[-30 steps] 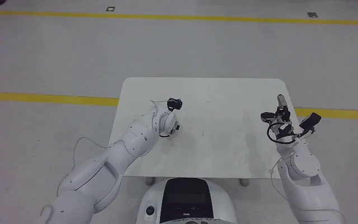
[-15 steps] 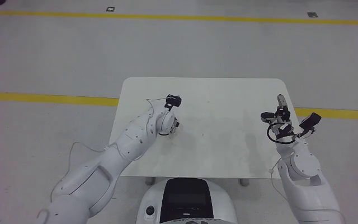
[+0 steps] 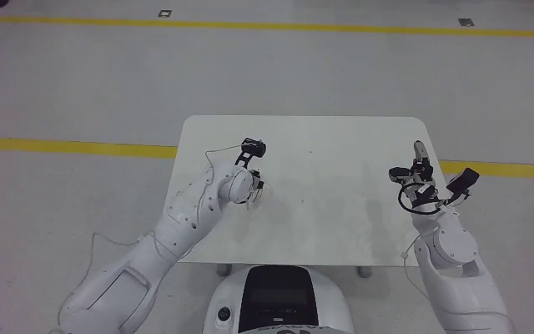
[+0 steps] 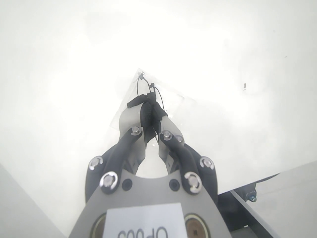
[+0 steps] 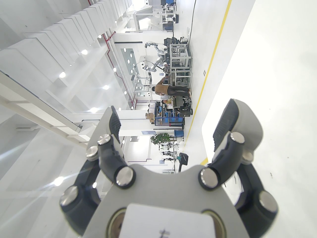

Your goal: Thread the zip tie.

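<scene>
My left gripper [image 4: 151,106] is shut on a thin black zip tie [image 4: 161,99], its tape-wrapped fingertips pressed together just above a small clear plastic bag [image 4: 178,102] lying on the white table. Two small zip tie heads [image 4: 151,84] show just past the fingertips. From above, that gripper [image 3: 259,193] points down at the table's left-centre. At the table's right edge my right gripper [image 5: 171,122] is held up off the surface, open with nothing between its fingers; the top view has this gripper [image 3: 419,159] near the right rim.
The white table [image 3: 334,167] has bare surface between the two arms. A tiny dark speck [image 4: 244,85] lies on the table beyond the bag. Grey floor with yellow lines [image 3: 83,148] surrounds the table.
The left wrist has turned and shifted slightly to the left while the elbow swung out, gripper staying over the same spot. The right arm has kept still.
</scene>
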You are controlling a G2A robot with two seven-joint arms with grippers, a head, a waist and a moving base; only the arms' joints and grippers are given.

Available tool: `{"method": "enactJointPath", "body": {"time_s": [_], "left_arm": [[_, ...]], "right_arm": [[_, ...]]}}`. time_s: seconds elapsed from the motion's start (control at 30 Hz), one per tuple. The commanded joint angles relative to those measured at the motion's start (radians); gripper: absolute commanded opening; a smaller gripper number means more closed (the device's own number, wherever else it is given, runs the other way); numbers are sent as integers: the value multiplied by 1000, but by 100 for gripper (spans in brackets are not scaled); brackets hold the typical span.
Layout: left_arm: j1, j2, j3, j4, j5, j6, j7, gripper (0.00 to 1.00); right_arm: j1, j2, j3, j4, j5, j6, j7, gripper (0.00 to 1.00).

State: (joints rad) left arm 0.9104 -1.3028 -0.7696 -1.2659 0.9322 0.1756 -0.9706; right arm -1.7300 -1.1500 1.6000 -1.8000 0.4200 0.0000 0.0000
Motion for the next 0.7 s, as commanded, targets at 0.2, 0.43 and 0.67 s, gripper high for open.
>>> {"method": "enactJointPath", "body": {"time_s": [0.2, 0.43, 0.67], "left_arm": [[130, 77, -210, -183, -110, -204, -88, 0], [162, 117, -352, -143, -313, -453, -153, 0], [160, 122, -364, -121, -348, -507, -156, 0]], "right_arm": [[0, 0, 0, 0, 0, 0, 0, 100], [0, 0, 0, 0, 0, 0, 0, 100], [0, 0, 0, 0, 0, 0, 0, 100]]}}
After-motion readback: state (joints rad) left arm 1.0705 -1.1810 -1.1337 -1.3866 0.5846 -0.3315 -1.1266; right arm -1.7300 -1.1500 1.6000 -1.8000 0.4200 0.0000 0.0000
